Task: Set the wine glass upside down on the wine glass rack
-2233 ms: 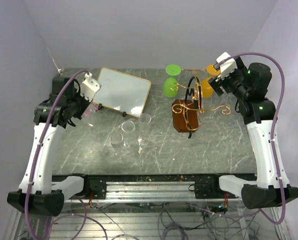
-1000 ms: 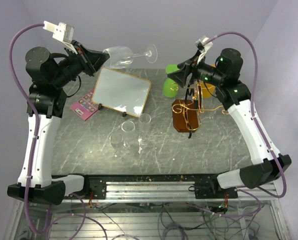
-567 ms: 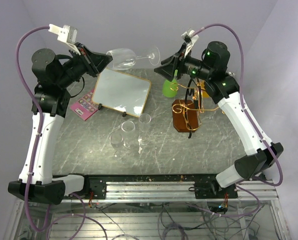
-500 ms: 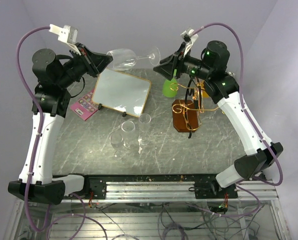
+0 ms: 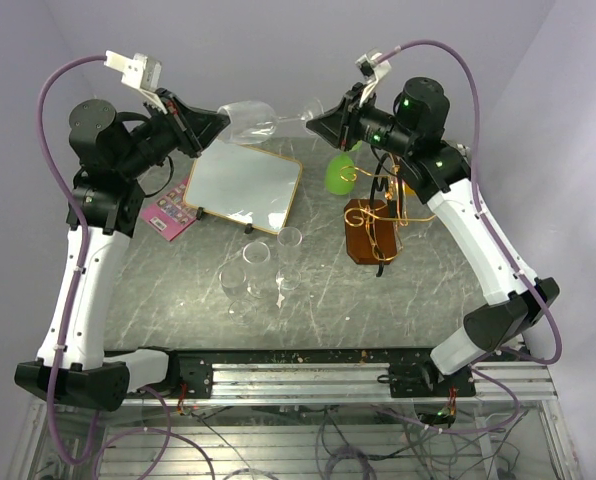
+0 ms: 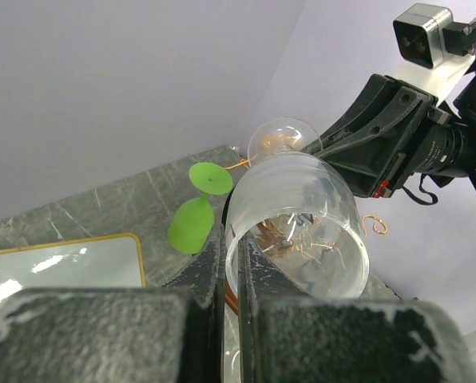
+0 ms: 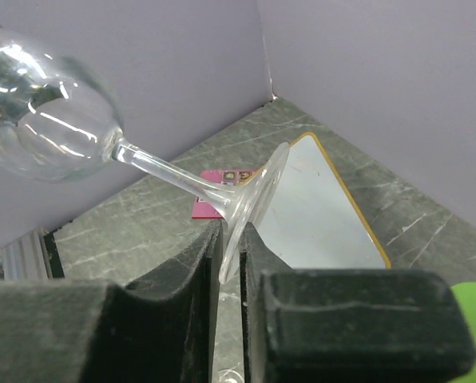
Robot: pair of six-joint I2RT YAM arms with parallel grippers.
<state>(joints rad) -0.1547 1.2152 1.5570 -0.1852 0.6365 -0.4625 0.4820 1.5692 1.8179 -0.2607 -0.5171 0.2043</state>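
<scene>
A clear wine glass [image 5: 248, 119] lies on its side high above the table's back edge, between both arms. My left gripper [image 5: 214, 122] is shut on the bowl's rim; in the left wrist view the rim [image 6: 236, 231] sits pinched between the fingers of my left gripper [image 6: 230, 243]. My right gripper [image 5: 314, 118] is shut on the glass's foot [image 7: 254, 199], whose edge is clamped by my right gripper [image 7: 231, 233], while stem and bowl [image 7: 50, 120] run off to the upper left. The wine glass rack [image 5: 383, 205], gold wire on a brown base, stands below the right arm.
A green wine glass [image 5: 340, 175] hangs upside down on the rack's left arm. A white framed board [image 5: 244, 184] leans at the back, with a pink card [image 5: 168, 210] to its left. Three clear glasses [image 5: 262, 266] are grouped mid-table.
The right arm swung left from the rack up to the glass's foot and its jaws closed on it. The left arm kept hold of the bowl, rising and turning a long way.
</scene>
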